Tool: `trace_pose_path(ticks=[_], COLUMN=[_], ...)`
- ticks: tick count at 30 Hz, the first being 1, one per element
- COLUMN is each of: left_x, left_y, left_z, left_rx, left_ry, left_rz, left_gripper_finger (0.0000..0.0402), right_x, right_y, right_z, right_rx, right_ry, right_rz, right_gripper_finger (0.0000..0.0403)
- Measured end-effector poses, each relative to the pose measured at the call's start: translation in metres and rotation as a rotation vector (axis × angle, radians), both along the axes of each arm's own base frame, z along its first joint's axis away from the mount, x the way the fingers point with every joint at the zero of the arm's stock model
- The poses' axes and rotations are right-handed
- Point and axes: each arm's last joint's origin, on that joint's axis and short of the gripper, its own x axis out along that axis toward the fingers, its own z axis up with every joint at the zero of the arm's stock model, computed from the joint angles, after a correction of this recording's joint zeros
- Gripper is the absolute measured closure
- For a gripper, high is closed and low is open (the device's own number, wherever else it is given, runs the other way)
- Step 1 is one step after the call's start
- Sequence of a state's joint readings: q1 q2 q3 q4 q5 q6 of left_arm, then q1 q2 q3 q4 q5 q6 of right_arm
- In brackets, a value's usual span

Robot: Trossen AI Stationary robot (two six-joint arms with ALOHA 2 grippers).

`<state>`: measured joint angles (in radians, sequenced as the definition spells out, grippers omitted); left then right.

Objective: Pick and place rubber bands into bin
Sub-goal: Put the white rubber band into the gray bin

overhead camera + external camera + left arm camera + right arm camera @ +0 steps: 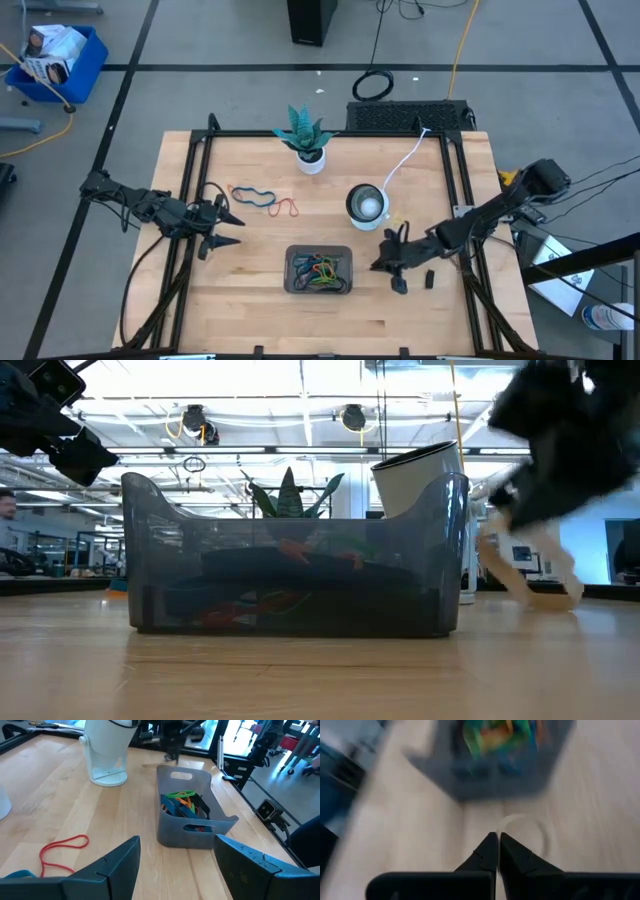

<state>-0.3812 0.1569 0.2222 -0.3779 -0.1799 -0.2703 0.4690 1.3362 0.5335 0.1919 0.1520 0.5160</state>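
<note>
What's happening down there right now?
Left claw open, waiting. Right claw shut beside bin. Bands in bin; two red bands, blue band still out.

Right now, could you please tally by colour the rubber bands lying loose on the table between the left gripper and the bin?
Blue rubber band: 1
Red-orange rubber bands: 2
Total: 3

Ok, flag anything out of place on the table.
Three rubber bands lie loose on the table, outside the bin: a blue one and two red ones, between the left gripper and the white bowl. Nothing looks spilled or damaged.
</note>
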Motion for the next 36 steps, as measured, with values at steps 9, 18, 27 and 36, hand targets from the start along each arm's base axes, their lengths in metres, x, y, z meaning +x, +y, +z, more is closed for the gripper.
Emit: trace_pose_path(ticks=[9,18,27,36], left_x=[0.0,0.0,0.0,0.0], left_y=[0.0,0.0,0.0,0.0], left_z=[0.0,0.0,0.0,0.0], left_rx=[0.001,0.007,0.007,0.001], left_ry=[-0.001,-0.001,-0.001,0.0], left_rz=[0.005,0.003,0.003,0.005], left_gripper_finger=[0.0144,0.0144,0.0144,0.0144], right_x=[0.0,-0.006,0.026,0.086], right_y=[-0.002,-0.006,-0.007,0.005], right_z=[0.064,0.147,0.224,0.205], right_rx=[0.149,0.034,-0.248,-0.357], right_ry=[-0.447,-0.761,-0.537,-0.34], right_rz=[-0.047,0.009,0.012,0.039], right_gripper_finger=[0.0402,0.0402,0.0403,0.0403])
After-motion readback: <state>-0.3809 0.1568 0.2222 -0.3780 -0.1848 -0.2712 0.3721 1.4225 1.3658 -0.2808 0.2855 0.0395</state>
